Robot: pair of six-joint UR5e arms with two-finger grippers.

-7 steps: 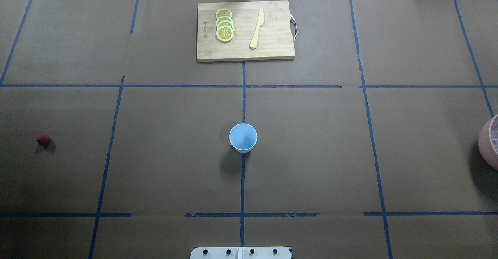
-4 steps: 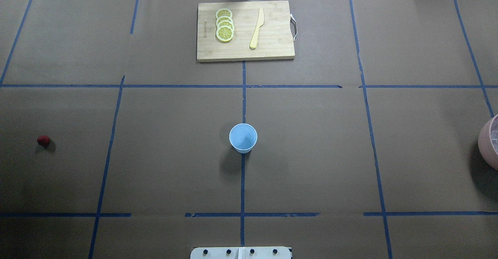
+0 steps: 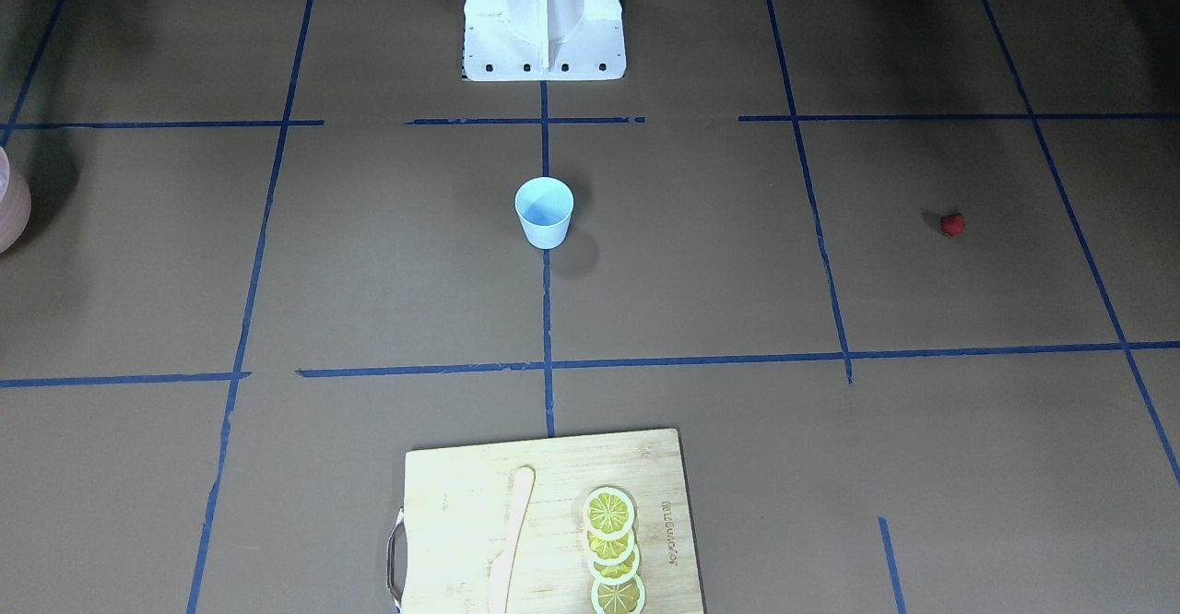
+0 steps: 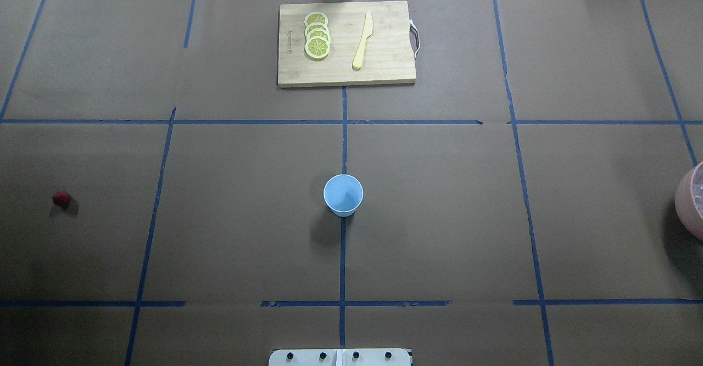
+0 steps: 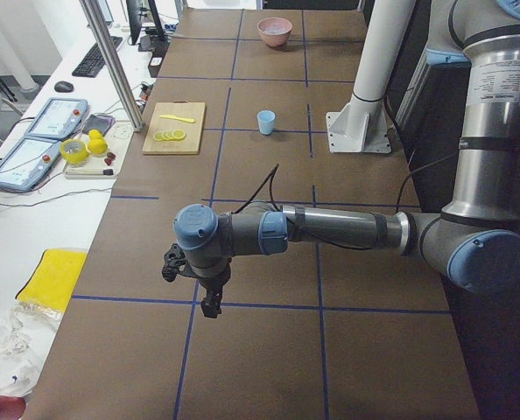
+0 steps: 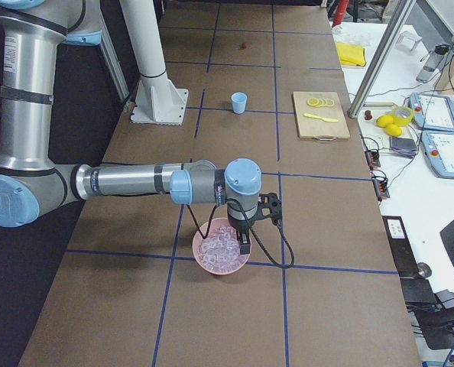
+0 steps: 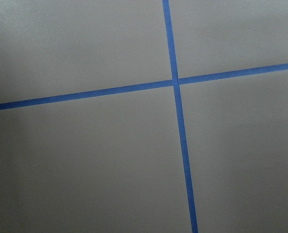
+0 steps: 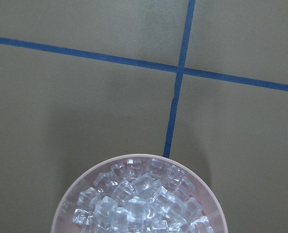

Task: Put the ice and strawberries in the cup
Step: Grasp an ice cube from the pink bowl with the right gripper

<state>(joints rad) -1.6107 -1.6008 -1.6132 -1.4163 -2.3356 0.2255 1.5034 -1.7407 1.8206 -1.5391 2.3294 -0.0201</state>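
The light-blue cup (image 4: 343,194) stands upright and empty at the table's middle; it also shows in the front view (image 3: 544,212). One red strawberry (image 4: 61,199) lies alone at the far left. The ice (image 8: 139,204) is a heap of clear cubes in a pinkish bowl (image 6: 204,260) at the table's right end. My right gripper (image 6: 244,243) hangs just over that bowl. My left gripper (image 5: 209,302) hovers over bare table near the left end. Neither gripper shows in the overhead or wrist views, but both are wide open.
A wooden cutting board (image 4: 384,64) at the far middle holds several lemon slices (image 4: 317,36) and a pale knife (image 4: 362,42). The robot base (image 3: 544,15) stands at the near middle edge. Blue tape lines grid the brown table cover.
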